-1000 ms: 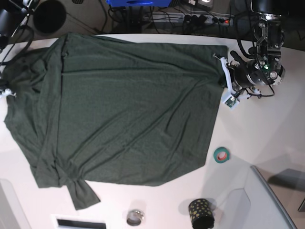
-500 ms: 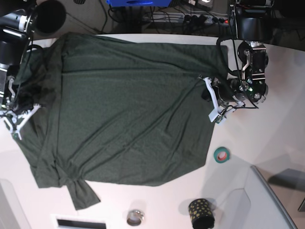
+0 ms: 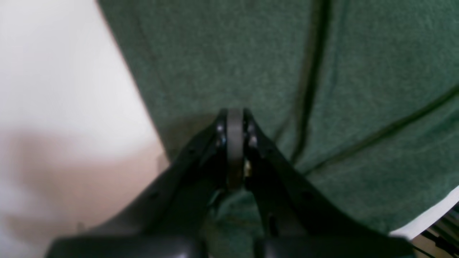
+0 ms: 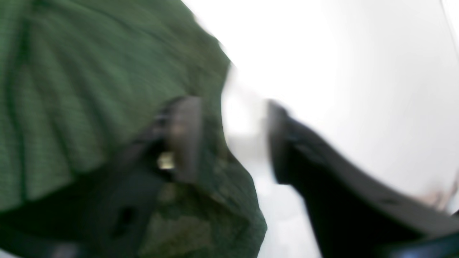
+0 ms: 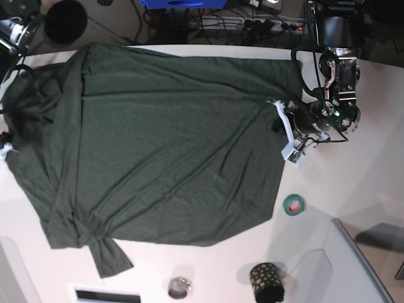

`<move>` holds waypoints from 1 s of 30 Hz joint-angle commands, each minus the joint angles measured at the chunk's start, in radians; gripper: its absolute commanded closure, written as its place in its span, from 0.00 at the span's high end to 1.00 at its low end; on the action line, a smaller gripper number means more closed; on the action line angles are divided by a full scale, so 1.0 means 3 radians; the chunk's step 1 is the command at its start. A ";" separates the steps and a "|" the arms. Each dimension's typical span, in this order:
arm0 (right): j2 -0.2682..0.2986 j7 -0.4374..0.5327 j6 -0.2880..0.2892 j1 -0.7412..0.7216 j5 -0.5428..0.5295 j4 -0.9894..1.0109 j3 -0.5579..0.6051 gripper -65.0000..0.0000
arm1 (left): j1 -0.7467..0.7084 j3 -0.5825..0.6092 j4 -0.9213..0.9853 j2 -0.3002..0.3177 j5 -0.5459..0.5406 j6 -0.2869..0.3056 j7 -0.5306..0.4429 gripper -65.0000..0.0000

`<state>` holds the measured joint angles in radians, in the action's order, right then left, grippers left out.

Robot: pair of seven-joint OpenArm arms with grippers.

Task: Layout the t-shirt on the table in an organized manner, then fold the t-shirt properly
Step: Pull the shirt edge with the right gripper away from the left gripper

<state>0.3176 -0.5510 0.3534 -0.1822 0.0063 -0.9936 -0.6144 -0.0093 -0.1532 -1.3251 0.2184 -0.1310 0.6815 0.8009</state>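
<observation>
**Spreading a green shirt across a white table**

Lying wide over the table in the base view, the t-shirt covers most of the white top, with long creases running across it. One sleeve is bunched and twisted at the near left corner, and the far left part sits in shade. The left gripper rests at the shirt's right edge, its black fingers over the hem. Only a small white piece of the right gripper shows at the frame's left border, beside the cloth. A roll of green tape lies on bare table just off the shirt's right side. A black cup with yellow dots and a small metal ring stand near the front edge, well apart from the tape. No writing or brand can be read on anything here.

From the left wrist view, the left gripper has its jaws pressed together with no gap. Whether a fold of cloth is caught between them cannot be told. Green fabric fills the right side, bare table the left.

From the right wrist view, which is badly blurred, the right gripper stands with its jaws spread. One finger lies over the shirt, the other over white table, and the shirt's edge runs through the gap.
</observation>
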 commanded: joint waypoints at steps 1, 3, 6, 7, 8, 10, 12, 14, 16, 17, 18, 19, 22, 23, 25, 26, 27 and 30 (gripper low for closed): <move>0.0085 0.0049 0.0016 -0.0050 -0.0029 -0.0005 -0.0052 0.52 | 0.0034 -0.0009 -0.0061 0.0032 -0.0036 0.0007 -0.0043 0.00; 0.0090 0.0044 0.0231 0.0016 -0.0029 -0.0005 -0.0113 0.52 | 0.0034 -0.0009 -0.0046 0.0037 -0.0052 0.0007 -0.0043 0.00; 0.0085 -0.0017 0.0645 0.0052 -0.0013 0.0010 -0.0231 0.52 | 0.0034 -0.0009 -0.0035 0.0037 -0.0036 0.0007 -0.0043 0.00; 0.0085 -0.0073 0.0676 0.0057 -0.0013 0.0010 -0.0266 0.52 | 0.0034 -0.0009 -0.0035 0.0042 -0.0036 0.0007 -0.0043 0.00; 0.0085 -0.0099 0.0676 0.0073 -0.0013 0.0010 -0.0287 0.52 | 0.0034 -0.0009 -0.0035 0.0042 -0.0036 0.0007 -0.0043 0.00; 0.0079 -0.0099 0.0661 0.0078 -0.0008 0.0016 -0.0287 0.52 | 0.0034 -0.0009 -0.0035 0.0042 -0.0036 0.0012 -0.0043 0.00; 0.0079 -0.0099 0.0661 0.0078 -0.0008 0.0087 -0.0287 0.52 | 0.0034 -0.0009 -0.0035 0.0042 -0.0036 0.0012 -0.0043 0.00; 0.0100 -0.0094 0.0661 0.0073 -0.0008 0.0210 -0.0287 0.52 | 0.0034 -0.0009 -0.0035 0.0042 -0.0047 0.0012 -0.0043 0.00; 0.0105 -0.0089 0.0661 0.0062 -0.0008 0.0333 -0.0282 0.52 | 0.0034 -0.0009 -0.0035 0.0042 -0.0036 0.0012 -0.0049 0.00; 0.0105 -0.0068 0.0661 0.0062 -0.0008 0.0379 -0.0282 0.52 | 0.0023 -0.0009 -0.0030 0.0042 -0.0036 0.0012 -0.0049 0.00; 0.0105 -0.0027 0.0661 0.0062 -0.0008 0.0420 -0.0282 0.52 | -0.0002 -0.0009 -0.0030 0.0042 -0.0036 0.0012 -0.0059 0.00; 0.0100 0.0029 0.0661 0.0062 -0.0008 0.0471 -0.0282 0.52 | -0.0012 -0.0009 -0.0035 0.0042 -0.0036 0.0012 -0.0059 0.00; 0.0105 0.0146 0.0661 0.0057 -0.0008 0.0701 -0.0266 0.51 | -0.0017 -0.0009 -0.0030 0.0042 -0.0036 0.0012 -0.0059 0.00; 0.0110 0.0177 0.0661 0.0052 -0.0008 0.0762 -0.0261 0.48 | -0.0038 -0.0009 -0.0030 0.0042 -0.0036 0.0012 -0.0059 0.00; 0.0110 0.0228 0.0661 0.0027 -0.0008 0.0844 -0.0256 0.29 | -0.0048 -0.0014 -0.0030 0.0042 -0.0036 0.0012 -0.0064 0.00; 0.0110 0.0228 0.0666 0.0016 -0.0008 0.0859 -0.0256 0.15 | -0.0053 -0.0014 -0.0030 0.0042 -0.0036 0.0012 -0.0064 0.00; 0.0105 0.0228 0.0676 0.0016 -0.0008 0.0844 -0.0256 0.02 | -0.0053 -0.0014 -0.0030 0.0042 -0.0036 0.0012 -0.0064 0.00; 0.0074 0.0228 0.0696 0.0027 -0.0018 0.0660 -0.0256 0.03 | -0.0053 -0.0014 -0.0030 0.0042 -0.0036 0.0012 -0.0064 0.00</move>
<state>0.3286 -0.4725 0.5449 -0.1646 0.0044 -0.7845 -0.6952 -0.0360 -0.1535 -1.3190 0.2211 -0.1314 0.6815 0.7967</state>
